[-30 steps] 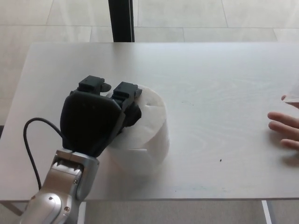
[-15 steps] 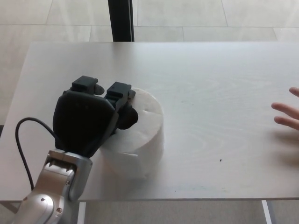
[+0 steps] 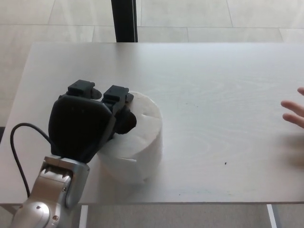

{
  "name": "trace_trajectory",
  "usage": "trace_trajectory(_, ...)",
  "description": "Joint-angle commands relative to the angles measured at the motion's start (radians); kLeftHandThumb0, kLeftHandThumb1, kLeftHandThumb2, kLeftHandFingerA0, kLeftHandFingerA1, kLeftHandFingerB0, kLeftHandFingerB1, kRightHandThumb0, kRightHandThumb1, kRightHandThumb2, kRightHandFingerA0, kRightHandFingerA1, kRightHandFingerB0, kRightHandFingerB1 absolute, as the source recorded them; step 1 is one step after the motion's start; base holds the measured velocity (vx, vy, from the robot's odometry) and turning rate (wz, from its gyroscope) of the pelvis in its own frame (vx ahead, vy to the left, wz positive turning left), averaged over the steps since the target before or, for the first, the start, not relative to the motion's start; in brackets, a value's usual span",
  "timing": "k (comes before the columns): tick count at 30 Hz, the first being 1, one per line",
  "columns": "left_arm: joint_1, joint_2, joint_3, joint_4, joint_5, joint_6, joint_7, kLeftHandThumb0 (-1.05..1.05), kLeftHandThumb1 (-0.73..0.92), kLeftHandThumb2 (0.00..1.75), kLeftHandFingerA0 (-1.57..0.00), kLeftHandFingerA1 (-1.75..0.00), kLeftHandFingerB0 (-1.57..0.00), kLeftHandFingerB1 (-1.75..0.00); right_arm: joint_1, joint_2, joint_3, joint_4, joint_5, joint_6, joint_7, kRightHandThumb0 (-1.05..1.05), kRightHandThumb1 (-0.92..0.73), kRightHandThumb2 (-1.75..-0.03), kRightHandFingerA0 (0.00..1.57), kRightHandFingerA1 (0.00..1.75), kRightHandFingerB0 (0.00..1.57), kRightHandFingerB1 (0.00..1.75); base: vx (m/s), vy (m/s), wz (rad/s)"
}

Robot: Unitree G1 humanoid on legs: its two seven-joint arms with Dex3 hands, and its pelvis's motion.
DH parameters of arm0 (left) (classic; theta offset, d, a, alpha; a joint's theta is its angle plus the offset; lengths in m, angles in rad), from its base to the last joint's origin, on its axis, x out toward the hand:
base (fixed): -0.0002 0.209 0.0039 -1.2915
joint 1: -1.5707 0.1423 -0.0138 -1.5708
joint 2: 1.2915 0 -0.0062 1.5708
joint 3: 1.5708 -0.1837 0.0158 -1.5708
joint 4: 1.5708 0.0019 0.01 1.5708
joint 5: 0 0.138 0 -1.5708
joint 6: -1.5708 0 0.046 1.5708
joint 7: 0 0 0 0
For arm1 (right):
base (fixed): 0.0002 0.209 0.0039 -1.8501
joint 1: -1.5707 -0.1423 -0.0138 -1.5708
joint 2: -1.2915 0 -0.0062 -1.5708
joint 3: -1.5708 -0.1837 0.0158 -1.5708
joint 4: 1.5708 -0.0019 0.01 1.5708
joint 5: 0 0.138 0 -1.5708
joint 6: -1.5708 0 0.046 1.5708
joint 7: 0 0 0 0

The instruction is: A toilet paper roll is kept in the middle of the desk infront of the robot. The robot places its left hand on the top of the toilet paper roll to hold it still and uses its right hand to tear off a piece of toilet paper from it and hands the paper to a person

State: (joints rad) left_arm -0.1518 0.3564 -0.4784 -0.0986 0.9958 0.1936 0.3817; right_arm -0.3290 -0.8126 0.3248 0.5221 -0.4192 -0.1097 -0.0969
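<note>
The left robot hand (image 3: 88, 124), fingers resting on the roll (image 3: 135, 142) at lower left of the table (image 3: 213, 95), drifts left with it while the person's hand (image 3: 295, 113) withdraws right, suggesting the handover is finished.

My pale wood-grain desk (image 3: 213, 95) stood on a floor of large light tiles (image 3: 213, 19). A dark post (image 3: 124, 21) rose behind it
</note>
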Motion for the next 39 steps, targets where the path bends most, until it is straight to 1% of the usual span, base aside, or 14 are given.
trace_trajectory(1,0.093,0.081,0.054,-0.012,-0.062,-0.047,-0.105,-0.49,0.76,0.65,-0.66,-0.8,-0.73,-0.72,-0.03,-0.129,0.154,-0.077,-0.406,0.105,0.017,-0.89,-0.57,-0.85,0.0,0.0,0.08,0.25,0.0,0.0,0.0)
trace_trajectory(3,0.096,0.084,0.058,-0.015,-0.063,-0.051,-0.104,-0.5,0.76,0.66,-0.67,-0.8,-0.73,-0.72,-0.027,-0.126,0.152,-0.082,-0.398,0.116,0.018,-1.01,-0.62,-0.92,0.0,0.05,0.05,0.17,0.0,0.0,0.0)
trace_trajectory(4,0.109,0.094,0.064,-0.023,-0.067,-0.058,-0.104,-0.5,0.77,0.65,-0.66,-0.8,-0.73,-0.71,-0.015,-0.126,0.144,-0.092,-0.38,0.119,0.03,-1.05,-0.63,-0.97,0.0,0.12,0.03,0.0,0.0,0.0,0.0)
trace_trajectory(10,0.126,0.206,0.15,-0.061,-0.087,-0.122,-0.095,-0.54,0.75,0.64,-0.69,-0.8,-0.78,-0.71,0.002,-0.129,0.112,-0.121,-0.365,0.145,0.0,-1.05,-0.59,-1.03,0.0,0.12,0.02,0.0,0.0,0.0,0.0)
trace_trajectory(11,0.129,0.234,0.176,-0.078,-0.1,-0.134,-0.108,-0.53,0.75,0.65,-0.69,-0.85,-0.77,-0.76,-0.003,-0.128,0.11,-0.116,-0.367,0.141,-0.009,-1.04,-0.73,-0.71,0.0,0.0,0.0,0.13,0.0,0.0,0.0)
trace_trajectory(13,0.135,0.286,0.236,-0.103,-0.133,-0.158,-0.122,-0.54,0.74,0.64,-0.69,-0.86,-0.79,-0.78,-0.003,-0.123,0.087,-0.118,-0.341,0.124,-0.022,-1.05,-0.73,-0.64,0.0,0.0,0.0,0.11,0.0,0.0,0.0)
trace_trajectory(14,0.136,0.296,0.248,-0.108,-0.139,-0.164,-0.129,-0.53,0.75,0.66,-0.66,-0.9,-0.74,-0.86,-0.001,-0.124,0.083,-0.124,-0.343,0.127,-0.017,-1.04,-0.58,-0.93,0.0,0.0,0.0,0.02,0.0,0.0,0.0)
trace_trajectory(15,0.135,0.32,0.272,-0.116,-0.151,-0.174,-0.143,-0.55,0.77,0.66,-0.66,-0.91,-0.73,-0.87,0.0,-0.13,0.073,-0.14,-0.34,0.137,0.007,-1.05,-0.77,-0.65,0.0,0.0,0.0,0.03,0.0,0.0,0.0)
trace_trajectory(17,0.135,0.354,0.327,-0.133,-0.186,-0.193,-0.157,-0.56,0.79,0.66,-0.66,-0.88,-0.75,-0.82,0.004,-0.141,0.048,-0.183,-0.319,0.153,0.065,-1.05,-0.63,-0.89,0.0,0.0,0.0,0.01,0.0,0.0,0.0)
trace_trajectory(21,0.131,0.387,0.423,-0.172,-0.244,-0.201,-0.213,-0.52,0.7,0.62,-0.69,-0.85,-0.79,-0.73,0.0,-0.136,-0.017,-0.224,-0.271,0.144,0.109,-1.05,-0.6,-0.92,0.0,0.0,0.0,0.04,0.0,0.0,0.0)
trace_trajectory(28,0.108,0.336,0.464,-0.243,-0.273,-0.179,-0.285,-0.46,0.66,0.59,-0.77,-0.7,-0.77,-0.62,-0.018,-0.114,-0.107,-0.317,-0.249,0.191,0.205,-1.05,-0.7,-0.95,0.0,0.0,0.0,0.01,0.0,0.0,0.0)
trace_trajectory(29,0.079,0.322,0.476,-0.254,-0.3,-0.168,-0.299,-0.42,0.69,0.6,-0.73,-0.66,-0.69,-0.61,-0.027,-0.109,-0.127,-0.329,-0.221,0.188,0.224,-1.05,-0.86,-0.67,0.0,0.0,0.0,0.0,0.0,0.0,0.0)
trace_trajectory(30,0.057,0.308,0.492,-0.275,-0.319,-0.134,-0.334,-0.41,0.69,0.6,-0.68,-0.6,-0.65,-0.57,-0.034,-0.101,-0.142,-0.341,-0.208,0.212,0.254,-1.05,-0.87,-0.69,0.0,0.0,0.0,0.0,0.0,0.0,0.0)
trace_trajectory(39,0.274,0.224,0.843,-0.353,-0.544,-0.154,-0.379,-0.42,0.69,0.61,-0.62,-0.7,-0.59,-0.62,0.149,-0.101,-0.463,-0.52,-0.02,0.27,0.346,-1.05,-0.92,-0.69,0.0,0.0,0.0,0.0,0.0,0.0,0.0)
